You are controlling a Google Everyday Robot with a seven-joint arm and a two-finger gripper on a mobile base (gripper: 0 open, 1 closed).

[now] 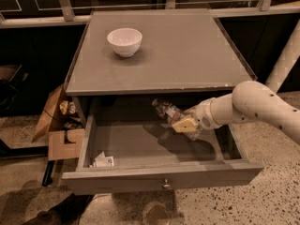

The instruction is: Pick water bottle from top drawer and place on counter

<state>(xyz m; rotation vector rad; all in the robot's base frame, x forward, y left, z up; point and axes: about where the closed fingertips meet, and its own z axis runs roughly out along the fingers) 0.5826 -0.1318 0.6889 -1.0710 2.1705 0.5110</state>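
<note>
The top drawer is pulled open under the grey counter. My gripper reaches in from the right and is shut on the water bottle, a clear crinkled bottle. It holds the bottle lifted above the drawer floor, tilted up to the left, just below the counter's front edge. The bottle's lower half is hidden by the gripper.
A white bowl stands on the counter's back left. A small white packet lies in the drawer's front left corner. An open cardboard box sits on the floor to the left. A white pillar rises at the right.
</note>
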